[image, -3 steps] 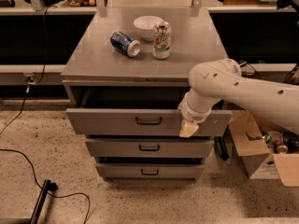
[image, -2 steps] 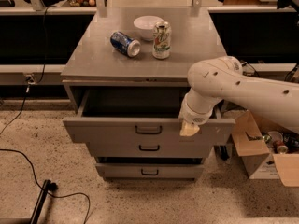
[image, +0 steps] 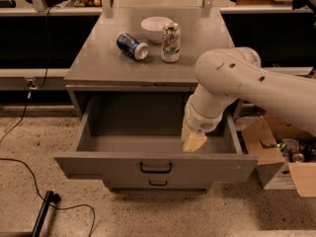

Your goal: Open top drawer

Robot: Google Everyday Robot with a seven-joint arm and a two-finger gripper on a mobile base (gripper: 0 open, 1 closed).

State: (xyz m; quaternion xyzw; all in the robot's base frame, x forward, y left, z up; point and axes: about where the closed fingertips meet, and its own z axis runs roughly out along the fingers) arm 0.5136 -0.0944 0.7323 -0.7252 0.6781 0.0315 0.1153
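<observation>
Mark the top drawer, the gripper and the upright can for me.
top drawer [image: 156,167]: camera view, on its dark centre handle.
gripper [image: 193,142]: camera view, on its pale tip, inside the open drawer's right side.
upright can [image: 170,43]: camera view, on the middle of its body.

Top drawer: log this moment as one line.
top drawer: pulled far out, interior exposed | gripper: over drawer interior, right side, just behind front panel | task: looks done
</observation>
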